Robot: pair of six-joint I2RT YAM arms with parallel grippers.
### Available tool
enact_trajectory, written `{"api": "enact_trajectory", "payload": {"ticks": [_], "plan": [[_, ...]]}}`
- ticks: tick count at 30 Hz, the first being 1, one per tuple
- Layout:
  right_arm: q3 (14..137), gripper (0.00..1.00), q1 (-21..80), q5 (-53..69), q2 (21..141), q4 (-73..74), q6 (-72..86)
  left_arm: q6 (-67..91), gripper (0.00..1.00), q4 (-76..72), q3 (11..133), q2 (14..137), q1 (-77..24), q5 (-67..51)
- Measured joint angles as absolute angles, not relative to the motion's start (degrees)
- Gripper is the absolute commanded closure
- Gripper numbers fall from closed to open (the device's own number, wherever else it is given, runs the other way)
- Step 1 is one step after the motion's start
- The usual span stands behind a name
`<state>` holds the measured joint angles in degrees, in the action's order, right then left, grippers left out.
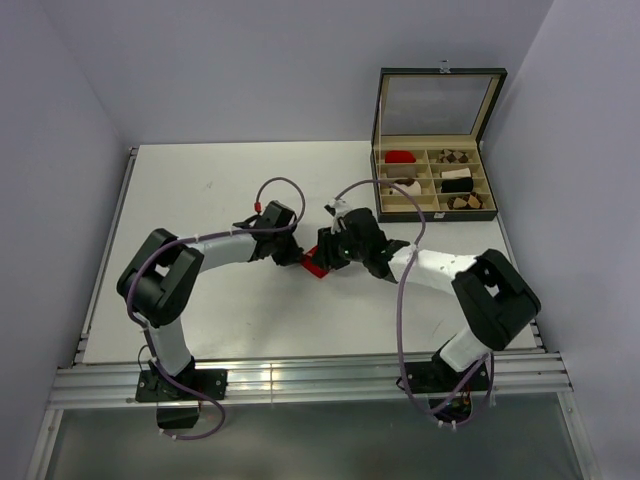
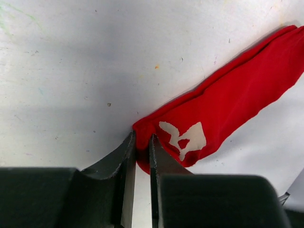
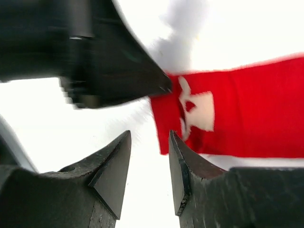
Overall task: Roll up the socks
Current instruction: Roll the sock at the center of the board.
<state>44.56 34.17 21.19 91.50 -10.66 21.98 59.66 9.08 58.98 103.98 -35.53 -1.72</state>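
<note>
A red sock (image 2: 232,99) with a white mark near its end lies flat on the white table. In the top view only a small part of the red sock (image 1: 316,267) shows, between the two grippers. My left gripper (image 2: 142,138) is shut on the corner of the sock's marked end, with red fabric pinched between its narrow jaws. My right gripper (image 3: 149,135) stands open just off that same end, with nothing between its fingers. It is close to the left gripper (image 3: 118,71). A cream and brown sock (image 1: 404,187) lies in a compartment of the box.
An open compartment box (image 1: 433,182) with its lid raised stands at the back right. It holds a red piece (image 1: 400,157), brown-patterned bundles (image 1: 455,157) and a black-and-white bundle (image 1: 457,180). The table's (image 1: 200,200) near edge is a metal rail.
</note>
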Motion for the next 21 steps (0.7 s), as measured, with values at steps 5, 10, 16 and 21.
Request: {"api": "enact_trajectory", "payload": {"ticks": [5, 10, 16, 21], "plan": [[44.58, 0.55, 43.03, 8.29, 86.85, -10.41, 14.17, 58.52, 0.86, 11.03, 60.03, 104.12, -36.1, -1.5], [44.69, 0.57, 46.74, 2.17, 89.3, -10.15, 9.45, 57.87, 0.86, 11.84, 60.38, 104.12, -36.38, -1.5], [45.28, 0.59, 49.54, -3.57, 94.21, -9.54, 6.17, 57.84, 0.86, 11.97, 60.47, 104.12, -36.51, -1.45], [46.63, 0.73, 52.05, -8.62, 96.97, -8.71, 4.21, 57.84, 0.84, 12.03, 60.47, 104.14, -36.53, -1.37]]}}
